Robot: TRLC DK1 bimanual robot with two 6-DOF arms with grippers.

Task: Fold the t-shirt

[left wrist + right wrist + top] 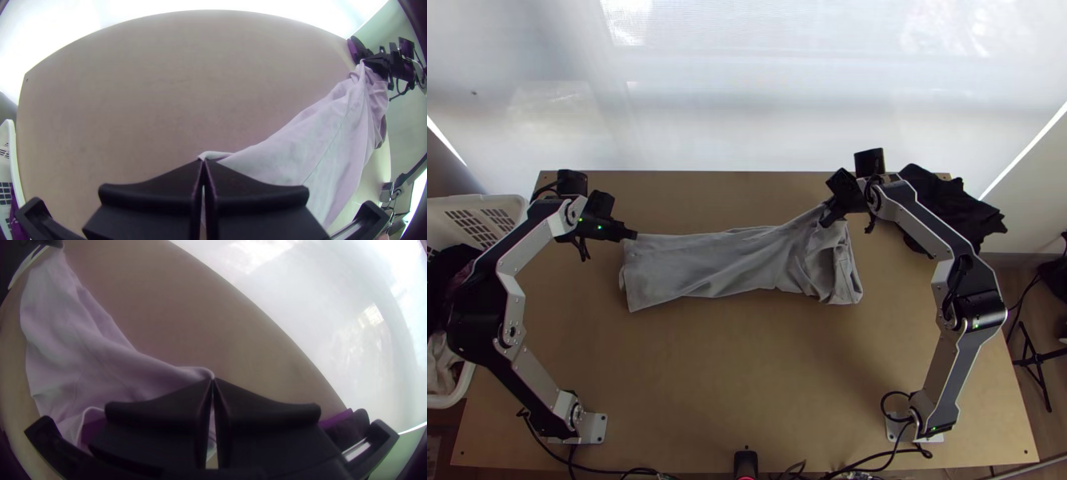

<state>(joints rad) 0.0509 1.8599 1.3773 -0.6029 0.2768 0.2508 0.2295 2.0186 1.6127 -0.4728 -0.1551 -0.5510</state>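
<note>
Top view shows the left gripper point(633, 235), its fingers closed together on one far corner of the grey t-shirt point(707, 264). The right gripper point(826, 219) is equally closed, and it pinches the far edge near the other end. Between them the t-shirt stretches across the table point(747, 376), rather flat at left, bunched at right. Black cloth point(955, 210) lies at the far right corner.

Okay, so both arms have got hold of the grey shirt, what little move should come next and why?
Probably ease the right gripper slightly away from the left gripper. Both are shut on the t-shirt's far edge, which sags between them, and the right end lies rumpled, so a gentle pull might straighten it.
</note>
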